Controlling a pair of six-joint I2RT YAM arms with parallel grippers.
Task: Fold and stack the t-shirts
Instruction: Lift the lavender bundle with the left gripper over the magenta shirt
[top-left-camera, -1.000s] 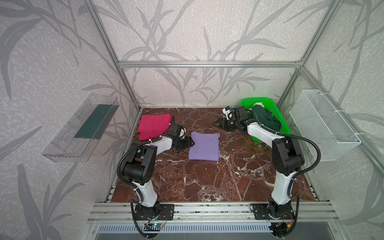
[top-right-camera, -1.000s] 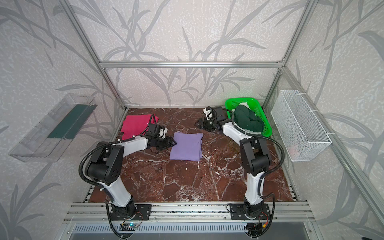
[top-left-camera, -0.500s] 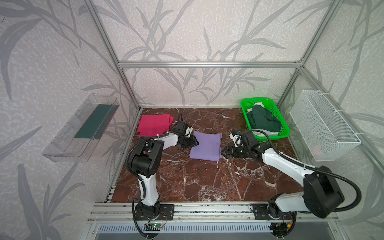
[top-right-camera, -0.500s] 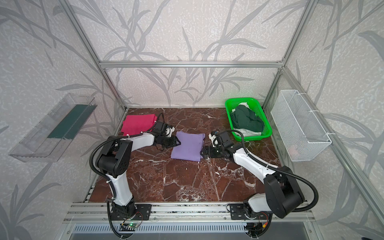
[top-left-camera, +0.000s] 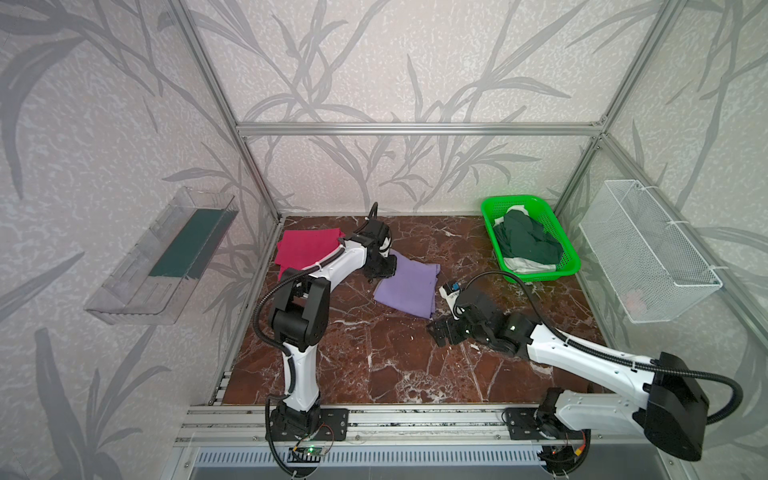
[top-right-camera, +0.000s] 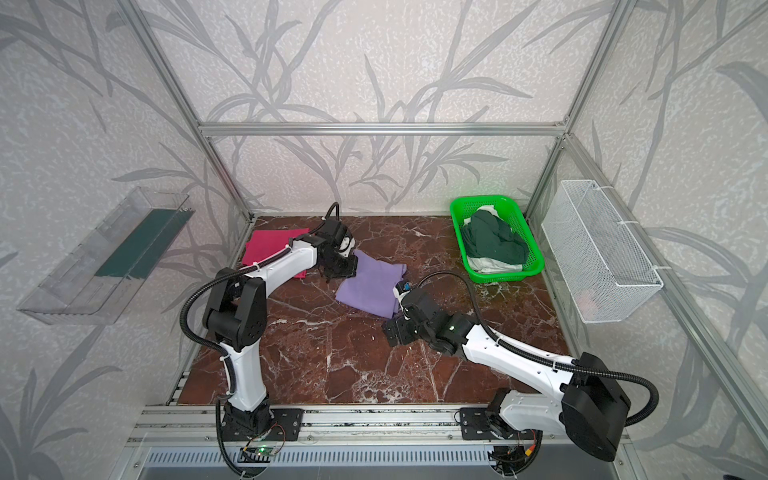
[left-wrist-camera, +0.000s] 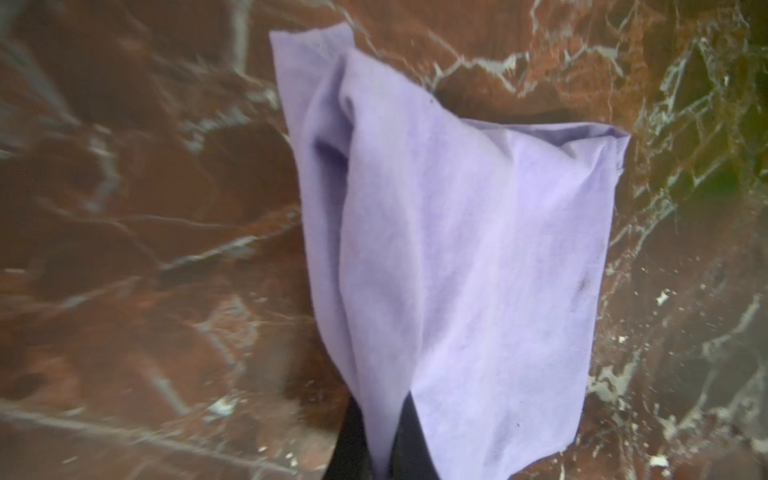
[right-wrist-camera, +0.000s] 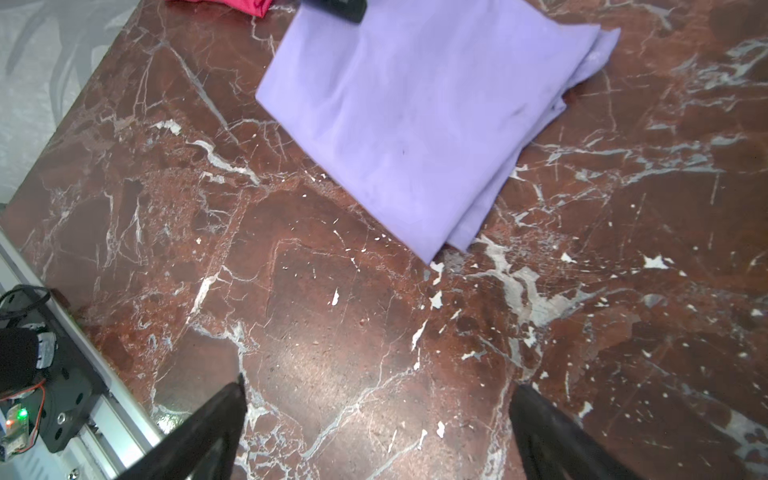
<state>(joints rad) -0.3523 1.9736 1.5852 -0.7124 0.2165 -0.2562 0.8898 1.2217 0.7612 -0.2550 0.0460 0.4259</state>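
At mid-tabletop (top-left-camera: 374, 365) the left claw (left-wrist-camera: 380, 453) grips a corner of the folded purple tee (top-left-camera: 409, 286) beside the red tee (top-left-camera: 305, 247), while the right claw (right-wrist-camera: 379, 386) gapes, holding nothing, near it.

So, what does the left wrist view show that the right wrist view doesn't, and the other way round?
Only the left wrist view: the left gripper shut on the lavender t-shirt, with the cloth bunched into folds where it is pinched.

Only the right wrist view: the right gripper open over bare tabletop and holding nothing, a sliver of the magenta t-shirt, and the base rail.

Both: the lavender t-shirt and the marble table.
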